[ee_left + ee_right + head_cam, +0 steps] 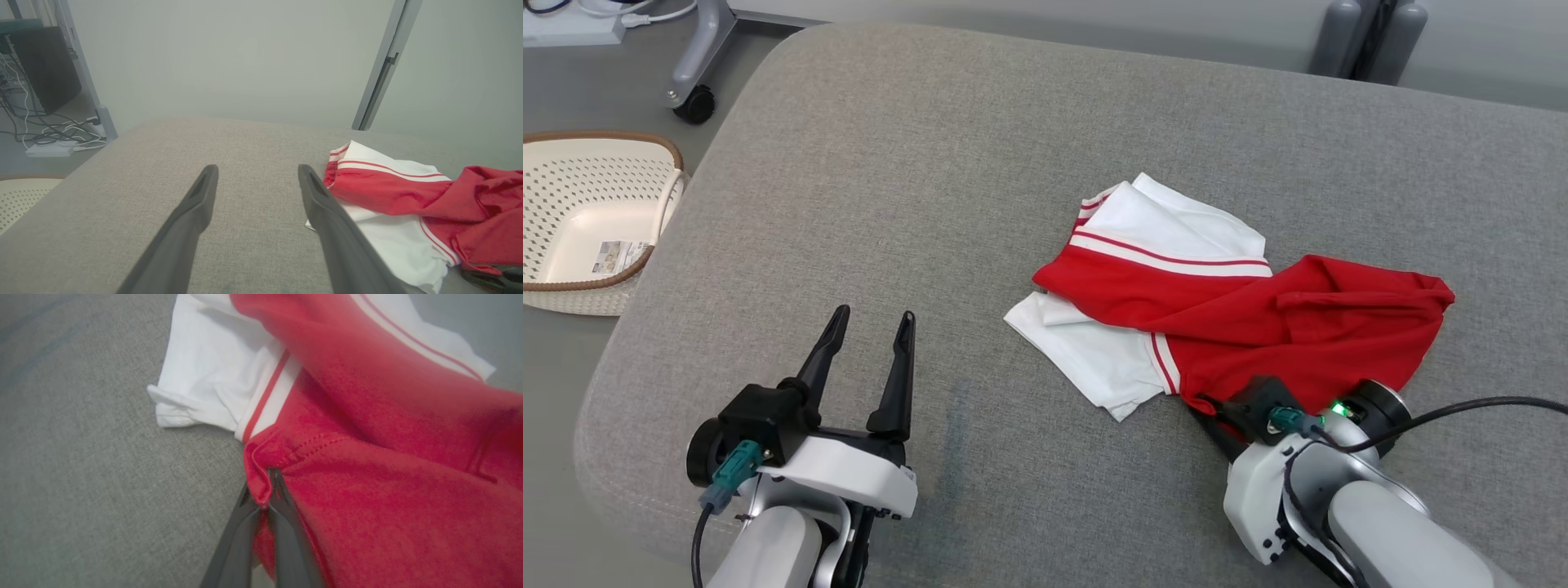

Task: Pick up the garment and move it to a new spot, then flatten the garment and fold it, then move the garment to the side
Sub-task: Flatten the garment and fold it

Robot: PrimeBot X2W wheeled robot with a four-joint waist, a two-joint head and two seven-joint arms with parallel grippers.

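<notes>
1. I've got bare grey fabric cushion (915, 163) across the left half and far side, free to pass.
2. Crumpled red-and-white garment (1241, 318) blocks centre-right.
3. White perforated basket with brown rim (572, 175) sits just off the cushion's left edge.
4. Grey caster-wheeled stand leg (694, 90) stands beyond the far-left corner.

This looks like a robotics lab or test room, not a home. Plain grey walls (245, 61) surround a grey upholstered pad (1013, 163). Beyond its far left corner stand a wheeled equipment leg (696, 98), a power strip (49, 150) with tangled cables (53, 132) and what may be a computer tower (45, 65). A perforated basket (572, 196) sits off its left edge.
</notes>
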